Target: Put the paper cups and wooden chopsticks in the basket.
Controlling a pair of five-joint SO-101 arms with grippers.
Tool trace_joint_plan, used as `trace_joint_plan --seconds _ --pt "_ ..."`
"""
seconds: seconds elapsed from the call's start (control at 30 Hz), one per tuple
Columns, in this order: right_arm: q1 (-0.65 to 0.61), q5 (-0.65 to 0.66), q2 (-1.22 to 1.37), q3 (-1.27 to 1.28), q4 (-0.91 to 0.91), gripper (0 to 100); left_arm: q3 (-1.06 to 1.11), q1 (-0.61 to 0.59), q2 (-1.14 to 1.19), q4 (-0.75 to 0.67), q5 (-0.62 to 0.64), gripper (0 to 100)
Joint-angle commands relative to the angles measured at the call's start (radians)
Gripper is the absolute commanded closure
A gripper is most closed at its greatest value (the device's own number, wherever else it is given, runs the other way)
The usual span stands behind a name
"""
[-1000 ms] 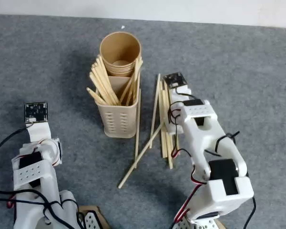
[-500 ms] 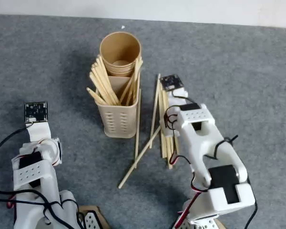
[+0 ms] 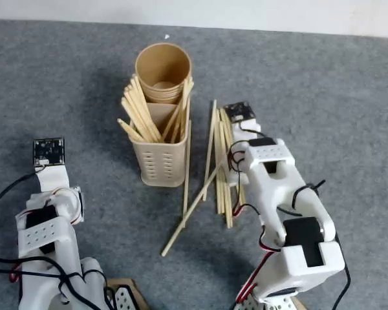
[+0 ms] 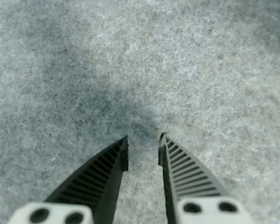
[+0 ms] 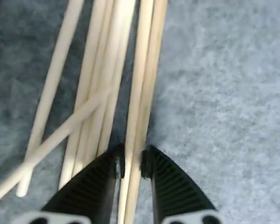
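A beige perforated basket (image 3: 160, 165) stands at the table's middle. It holds stacked brown paper cups (image 3: 163, 68) and several wooden chopsticks (image 3: 142, 116). Several loose chopsticks (image 3: 222, 187) lie on the grey carpet just right of the basket, and one (image 3: 189, 216) lies slanted across them. The right arm (image 3: 271, 174) hangs over this pile. My right gripper (image 5: 132, 161) is shut on a pair of chopsticks (image 5: 144, 79) that run between its fingertips. My left gripper (image 4: 143, 139) stands slightly open over bare carpet with nothing in it. The left arm (image 3: 48, 213) sits at the near left.
Grey carpet (image 3: 323, 90) covers the table, and a pale wall edge (image 3: 246, 13) runs along the far side. A brown cardboard piece (image 3: 126, 294) lies by the left arm's base.
The right arm swung slightly toward the basket and then back to the right. The loose chopsticks under it shifted a little. The left arm stayed put.
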Motion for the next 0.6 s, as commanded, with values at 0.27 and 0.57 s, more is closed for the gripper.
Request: trace_joint_plan --seconds 0.27,0.57 --pt "0.05 -0.186 -0.53 0.015 0.024 99.1 -0.001 0.01 -0.016 -0.015 -0.009 86" --pt "-0.206 -0.241 -0.88 -0.031 -0.455 98.6 0.004 0.016 -0.016 -0.017 -0.009 86"
